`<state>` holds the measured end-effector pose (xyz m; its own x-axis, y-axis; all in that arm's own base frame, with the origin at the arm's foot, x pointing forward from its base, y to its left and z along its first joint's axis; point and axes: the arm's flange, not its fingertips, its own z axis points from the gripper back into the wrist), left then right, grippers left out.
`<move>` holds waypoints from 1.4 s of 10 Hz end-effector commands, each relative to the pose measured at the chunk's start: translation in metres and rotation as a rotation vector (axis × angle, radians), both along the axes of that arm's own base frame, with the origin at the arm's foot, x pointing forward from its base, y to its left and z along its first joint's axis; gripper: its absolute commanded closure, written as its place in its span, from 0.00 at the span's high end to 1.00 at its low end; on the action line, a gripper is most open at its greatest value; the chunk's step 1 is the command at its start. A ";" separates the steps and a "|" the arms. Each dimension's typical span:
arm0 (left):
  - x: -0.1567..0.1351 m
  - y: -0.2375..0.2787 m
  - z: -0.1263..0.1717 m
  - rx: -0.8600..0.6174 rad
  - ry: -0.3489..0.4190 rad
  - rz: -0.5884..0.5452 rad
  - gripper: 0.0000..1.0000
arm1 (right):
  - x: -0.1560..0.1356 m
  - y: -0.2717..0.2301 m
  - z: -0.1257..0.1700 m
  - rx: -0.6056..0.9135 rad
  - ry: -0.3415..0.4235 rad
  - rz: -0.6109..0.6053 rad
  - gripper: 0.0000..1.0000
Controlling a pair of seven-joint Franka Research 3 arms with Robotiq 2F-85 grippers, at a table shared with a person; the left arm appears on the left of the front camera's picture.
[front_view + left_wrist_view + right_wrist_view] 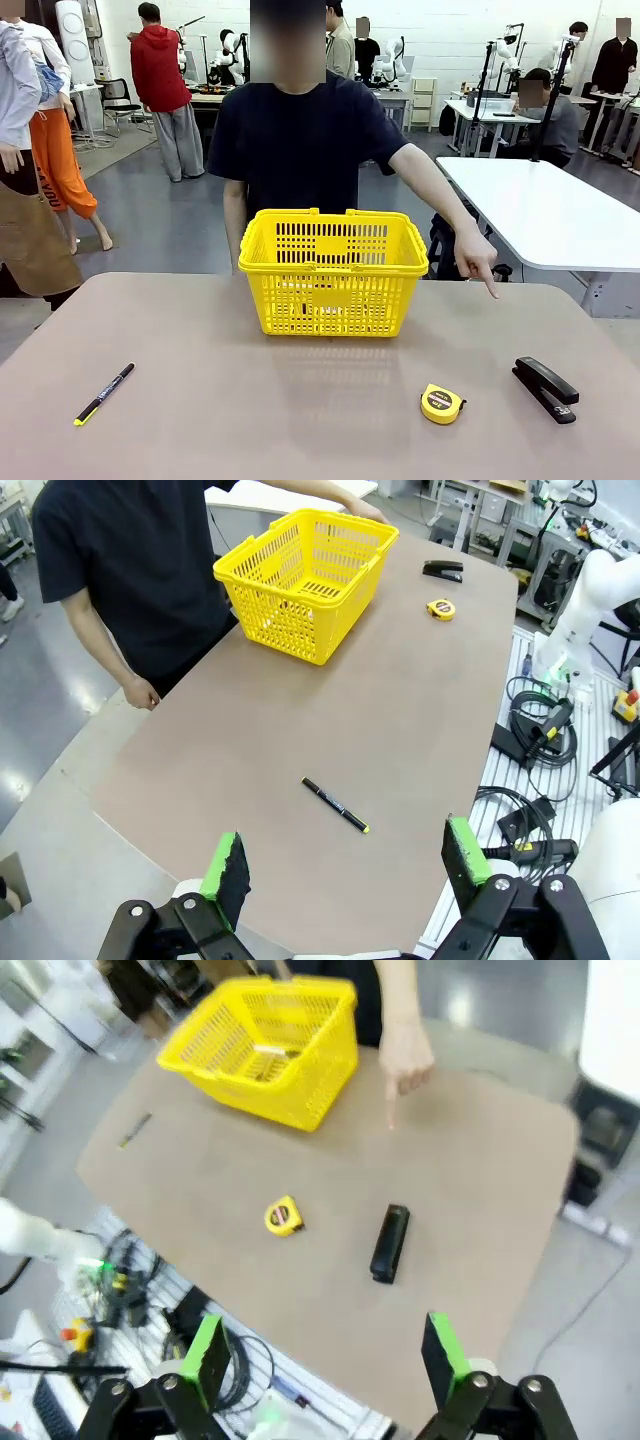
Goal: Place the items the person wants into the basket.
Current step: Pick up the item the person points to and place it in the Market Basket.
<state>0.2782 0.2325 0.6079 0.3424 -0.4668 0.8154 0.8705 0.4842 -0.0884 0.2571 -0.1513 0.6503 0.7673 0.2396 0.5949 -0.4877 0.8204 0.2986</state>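
Basket [333, 272] contents mostly screened by lattice; pale item inside [268, 1051] too blurred for me to name. Pen [135, 1130] just a smear. Tape measure [441, 404] print unreadable. My right-wrist picture soft throughout.

We see a bright yellow basket [333, 272] with lattice sides on a dull brownish-beige tabletop [300, 410]. The stapler [546, 389] is plain black. The tape measure [441, 404] is yellow with a dark round label on its face. The pen [103, 394] is black with a yellow tip. The person [300, 140] wears a dark navy T-shirt. Both the left gripper [345, 865] and the right gripper [325, 1355] are black with bright green pads.
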 end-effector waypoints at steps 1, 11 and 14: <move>-0.001 0.002 0.000 -0.004 -0.020 -0.017 1.00 | 0.042 0.040 0.008 -0.149 0.246 -0.083 1.00; -0.001 0.002 0.000 -0.004 -0.020 -0.017 1.00 | 0.210 0.136 -0.219 -0.525 0.517 -0.194 1.00; -0.001 0.002 0.000 -0.004 -0.020 -0.017 1.00 | 0.201 0.153 -0.259 -0.575 0.402 -0.197 1.00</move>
<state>0.2780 0.2337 0.6083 0.3432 -0.4688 0.8139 0.8723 0.4804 -0.0912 0.4640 -0.0036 0.4013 0.9602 0.2765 0.0392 -0.2755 0.9609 -0.0287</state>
